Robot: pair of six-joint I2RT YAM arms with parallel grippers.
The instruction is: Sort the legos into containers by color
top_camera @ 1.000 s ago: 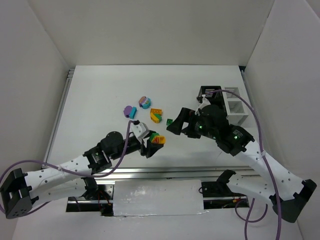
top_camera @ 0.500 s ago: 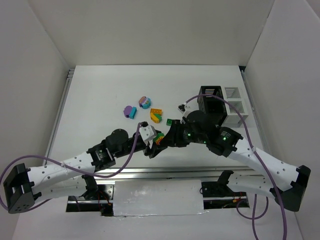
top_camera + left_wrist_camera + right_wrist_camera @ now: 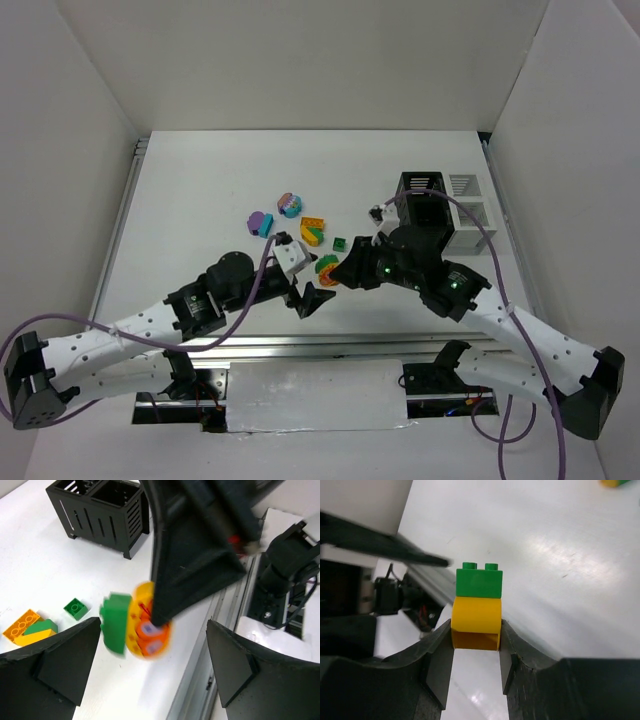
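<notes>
Now gripping a green-on-yellow lego stack (image 3: 479,597) between the right gripper's (image 3: 476,632) closed fingers, mid-table (at 8 o'clock of the black bin (image 3: 420,195)) — with the left gripper (image 3: 152,645) spread wide, empty, beside it at 8 o'clock.

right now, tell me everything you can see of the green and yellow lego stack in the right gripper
The lego stack is two glossy plastic pieces pressed together: a green brick showing two studs, and a yellow-orange rounded piece below it. The right gripper clamps the yellow piece from both sides and touches only that part; the green brick sticks out past the fingertips. In the top view the stack sits roughly mid-table. The left wrist view blurs it.
</notes>
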